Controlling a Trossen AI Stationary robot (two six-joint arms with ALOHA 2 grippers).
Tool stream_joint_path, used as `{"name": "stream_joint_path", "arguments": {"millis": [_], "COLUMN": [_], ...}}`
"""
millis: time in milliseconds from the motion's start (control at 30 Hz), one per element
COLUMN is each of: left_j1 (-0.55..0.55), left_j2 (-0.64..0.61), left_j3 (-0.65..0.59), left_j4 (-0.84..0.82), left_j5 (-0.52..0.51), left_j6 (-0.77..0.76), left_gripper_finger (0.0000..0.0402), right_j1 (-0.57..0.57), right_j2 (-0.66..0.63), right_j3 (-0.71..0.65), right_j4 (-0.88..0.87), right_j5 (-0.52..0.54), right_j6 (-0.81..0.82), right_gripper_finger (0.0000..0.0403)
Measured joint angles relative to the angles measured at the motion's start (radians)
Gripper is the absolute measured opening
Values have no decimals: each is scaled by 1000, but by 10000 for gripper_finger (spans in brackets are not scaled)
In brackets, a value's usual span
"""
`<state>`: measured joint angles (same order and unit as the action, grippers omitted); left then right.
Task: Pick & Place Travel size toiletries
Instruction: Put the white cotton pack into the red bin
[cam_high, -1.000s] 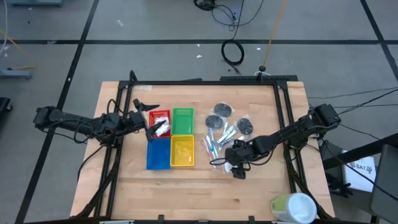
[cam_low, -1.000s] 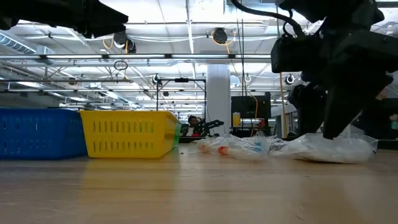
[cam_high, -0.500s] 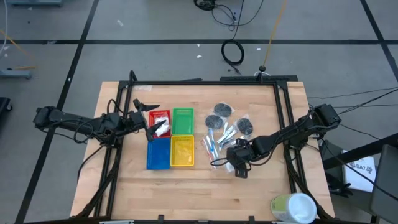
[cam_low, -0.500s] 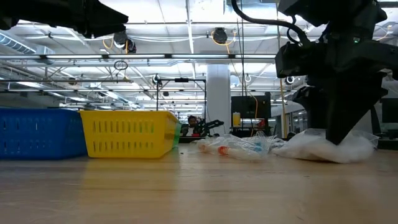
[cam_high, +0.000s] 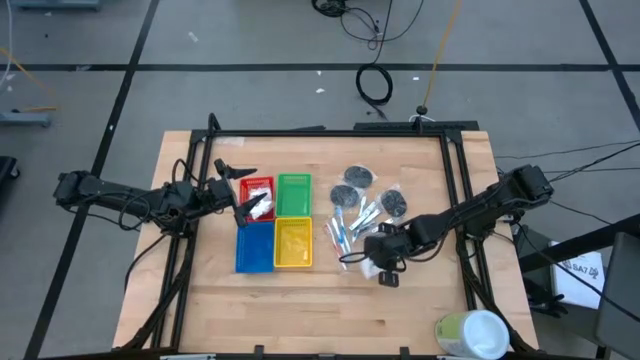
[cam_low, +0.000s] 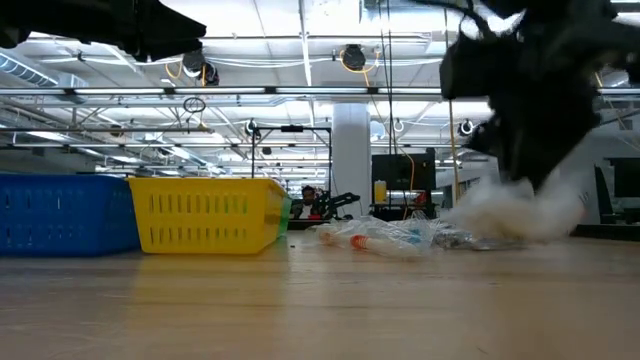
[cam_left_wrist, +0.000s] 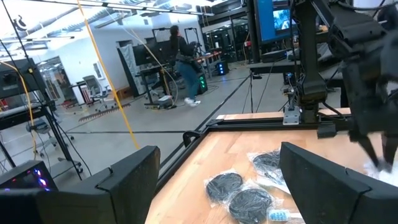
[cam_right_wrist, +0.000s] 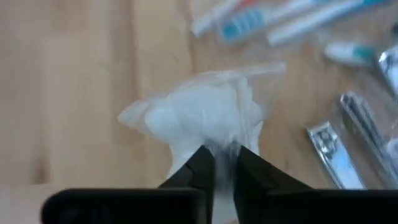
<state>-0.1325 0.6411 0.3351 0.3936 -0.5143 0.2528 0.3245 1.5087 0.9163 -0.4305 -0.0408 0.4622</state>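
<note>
White packet (cam_right_wrist: 199, 118), pinched by its edge between the right gripper (cam_right_wrist: 221, 163) fingers just clear of the desk (cam_high: 420, 310) beside the other toiletries (cam_high: 362, 205), should lift straight up before traversing; the left gripper (cam_high: 237, 192) waits spread over the red tray (cam_high: 256, 186).

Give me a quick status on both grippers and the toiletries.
Right gripper shut on a white packet, lifted off the table. Left gripper open over the red tray. Remaining toiletries beside the trays; nothing blocking.

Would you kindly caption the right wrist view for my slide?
Right gripper pinching a white packet above the wooden table, toothbrushes beyond.
</note>
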Motion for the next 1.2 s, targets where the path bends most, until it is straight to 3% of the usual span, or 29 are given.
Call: {"name": "stream_joint_path", "arguments": {"millis": [200, 333, 500, 800, 1000, 1100, 1200], "left_j1": [0, 0, 0, 0, 0, 0, 0], "left_j2": [0, 0, 0, 47, 201, 275, 345], "left_j3": [0, 0, 0, 0, 36, 120, 246], "left_j4": [1, 14, 39, 130, 251, 219, 76], "left_j5": [0, 0, 10, 28, 48, 69, 73], "left_j6": [-3, -42, -54, -234, -418, -500, -549], "left_gripper_finger": [315, 313, 319, 306, 293, 285, 276], "right_j1": [-27, -31, -38, -148, -213, -236, -257], "right_j2": [-120, -189, -216, -174, -126, -101, -72], "right_j3": [8, 2, -67, -252, -263, -263, -263], "right_j4": [78, 192, 522, 1128, 1235, 1252, 1282], "right_j5": [-7, 122, 276, 280, 301, 395, 502], "right_j6": [-43, -182, -439, -780, -1020, -1103, -1161], "right_gripper_finger": [4, 5, 2, 3, 2, 2, 1]}}
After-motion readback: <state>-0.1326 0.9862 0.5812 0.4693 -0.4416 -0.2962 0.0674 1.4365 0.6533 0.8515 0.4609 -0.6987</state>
